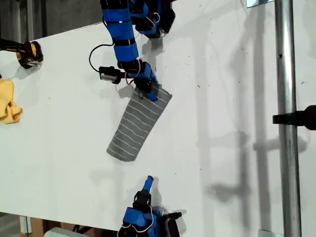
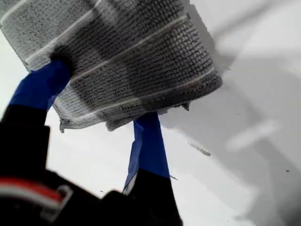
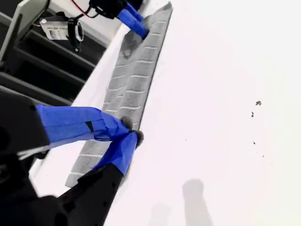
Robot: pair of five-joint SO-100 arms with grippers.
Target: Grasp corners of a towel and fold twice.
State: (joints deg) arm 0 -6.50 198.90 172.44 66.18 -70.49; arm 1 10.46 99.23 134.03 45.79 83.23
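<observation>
Grey towel [image 1: 137,123] folded | first tool [image 1: 149,94] clamps its end | second tool [image 1: 148,181] clenched, empty | no legible writing

This looks like a robotics lab or workshop. A plain white surface [image 1: 222,98] carries two blue arms with exposed wiring, and a metal pole [image 1: 289,118] with a black clamp [image 1: 298,118] crosses the exterior view's right.

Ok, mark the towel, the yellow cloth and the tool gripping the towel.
towel [image 1: 134,127]: exterior view, middle of the striped fabric.
yellow cloth [image 1: 7,101]: exterior view, its bunched middle.
my first gripper [image 2: 101,101]: first wrist view, tool closed on the towel's edge.
</observation>
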